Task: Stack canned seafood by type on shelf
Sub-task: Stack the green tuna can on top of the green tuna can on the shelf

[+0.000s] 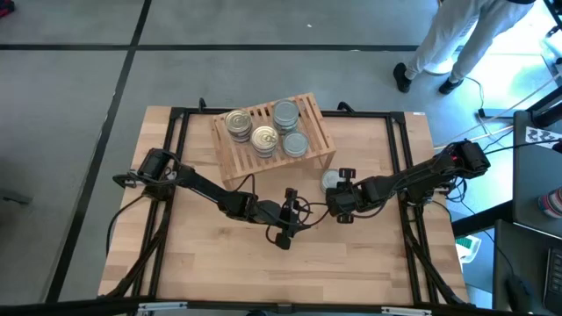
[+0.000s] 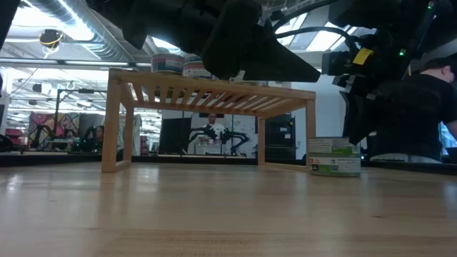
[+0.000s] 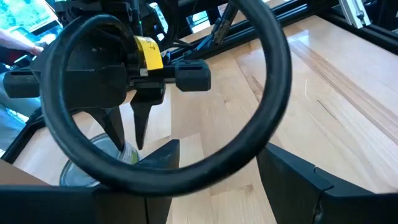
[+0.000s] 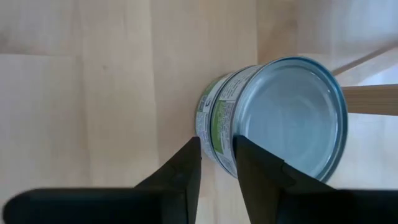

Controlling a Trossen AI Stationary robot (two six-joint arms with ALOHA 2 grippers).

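Note:
The shelf point(image 1: 272, 132) stands on its legs at the table's far middle. On its slats rest two gold-topped tins point(image 1: 237, 121) point(image 1: 263, 139) and two silver-topped tins point(image 1: 285, 112) point(image 1: 294, 143). Off its right leg, a silver-topped, green-labelled tin point(image 4: 286, 118) point(image 1: 332, 180) is on the table; in the low view it point(image 2: 333, 157) looks like two tins, one on the other. My right gripper point(image 4: 217, 146) point(image 1: 335, 187) slants down at this tin's near side, its fingers a narrow gap apart. My left gripper point(image 1: 297, 216) point(image 3: 217, 168) hovers open and holds nothing, left of the right gripper. My right gripper's fingertips point(image 4: 193, 152) stand over the labelled side wall point(image 4: 217, 124) of the tin on the table, coming from above and slanting down. I cannot tell whether they touch it. The tin stands upright on the table.
A black cable loop point(image 3: 273, 74) hangs in front of the left wrist camera. Black frame rails point(image 1: 404, 158) run along the table's sides. A person point(image 1: 457, 44) stands beyond the far right corner. Bare tabletop point(image 1: 281, 272) lies toward the near edge.

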